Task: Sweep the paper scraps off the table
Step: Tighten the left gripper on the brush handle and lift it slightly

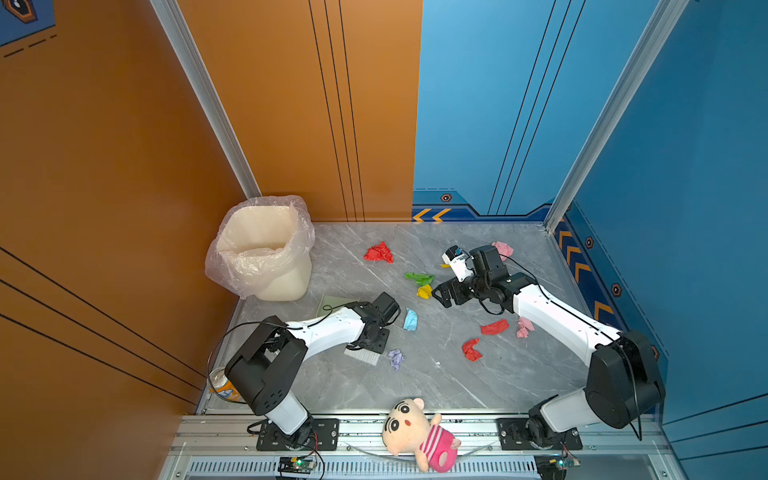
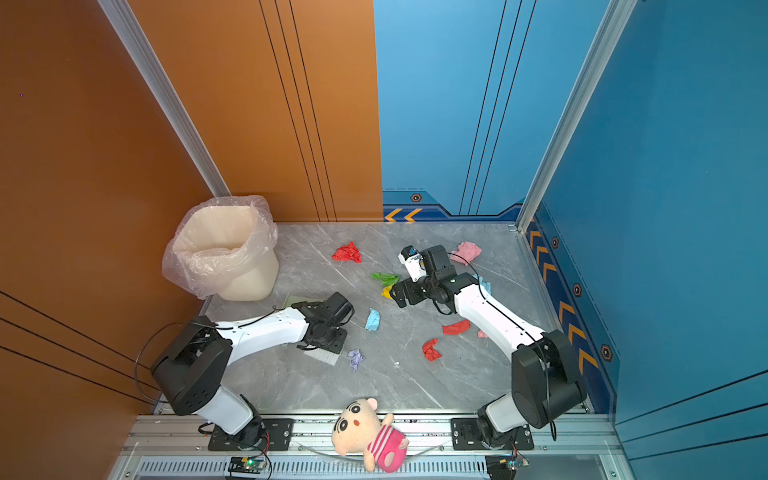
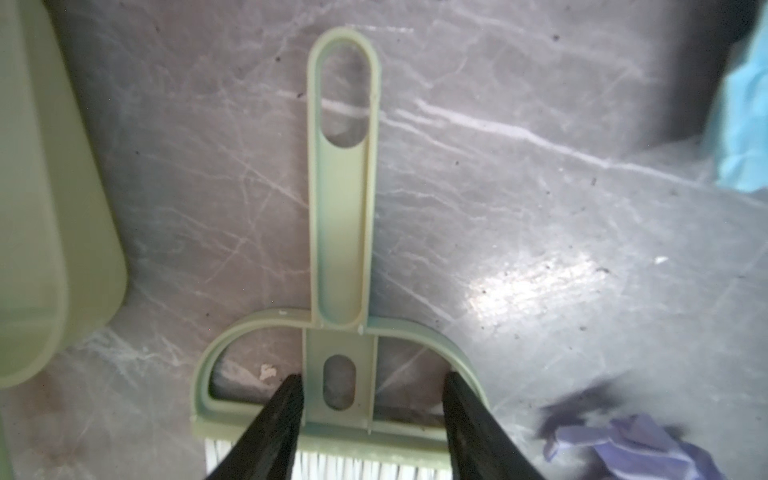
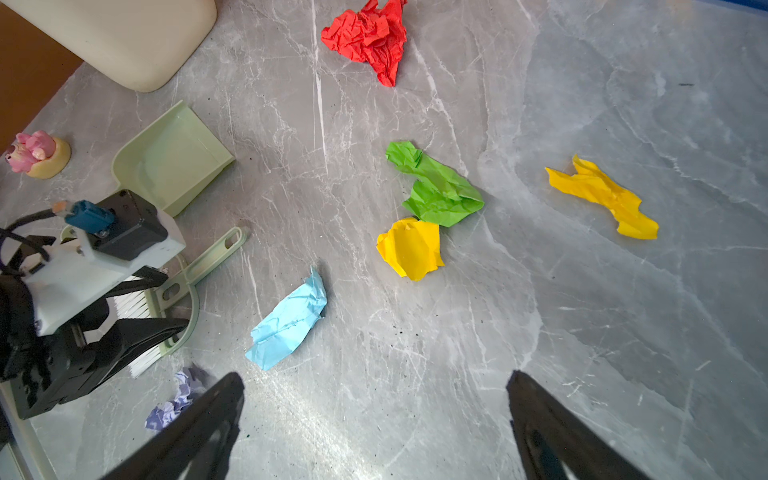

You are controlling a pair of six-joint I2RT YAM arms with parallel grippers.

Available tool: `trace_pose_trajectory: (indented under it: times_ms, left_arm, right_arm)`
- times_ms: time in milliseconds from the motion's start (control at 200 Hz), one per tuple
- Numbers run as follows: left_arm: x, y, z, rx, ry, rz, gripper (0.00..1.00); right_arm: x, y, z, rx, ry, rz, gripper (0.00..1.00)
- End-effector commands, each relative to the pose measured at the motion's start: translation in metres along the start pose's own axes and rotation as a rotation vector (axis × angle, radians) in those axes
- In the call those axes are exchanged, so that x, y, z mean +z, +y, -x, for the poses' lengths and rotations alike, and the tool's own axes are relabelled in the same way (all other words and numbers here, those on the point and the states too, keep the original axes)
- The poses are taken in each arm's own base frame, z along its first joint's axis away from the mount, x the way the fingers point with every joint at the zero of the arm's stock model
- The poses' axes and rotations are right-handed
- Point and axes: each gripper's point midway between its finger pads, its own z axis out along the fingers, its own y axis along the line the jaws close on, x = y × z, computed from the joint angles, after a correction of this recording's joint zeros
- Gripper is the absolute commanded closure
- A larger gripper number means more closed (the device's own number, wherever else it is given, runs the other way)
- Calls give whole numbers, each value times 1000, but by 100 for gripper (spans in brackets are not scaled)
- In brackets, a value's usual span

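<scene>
L pincer sits half open over the pale green brush head; can't tell if it grips. R pincer is wide open, holds nothing. Paper scraps lie on the grey table ahead of the R pincer: crumpled red, green, yellow, blue wads. Lilac wad just beside L pincer. Smooth plastic dustpan lies flat near it.

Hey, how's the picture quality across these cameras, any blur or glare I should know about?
Left wrist view: the lilac scrap and light blue scrap are smeared, and glare whitens the table. Right wrist view: the green scrap is crisp, with mild sheen on the table. Both top views: sharp, evenly lit.
</scene>
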Motion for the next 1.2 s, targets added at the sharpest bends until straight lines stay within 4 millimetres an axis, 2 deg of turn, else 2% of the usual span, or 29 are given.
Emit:
trace_pose_trajectory:
  times_ms: [0,436,706,1196]
  left_arm:
    - [4,-3,-12,10,80,-26,44]
    - [-2,6,-22,-3,134,13,46]
    - [5,7,-27,1,165,23,48]
    - [8,10,-25,26,155,61,71]
  right_arm:
    - [1,4,2,-10,13,12,0]
    - [2,5,4,-14,24,15,0]
    - [1,7,5,-17,23,15,0]
    - [-1,8,2,-19,30,12,0]
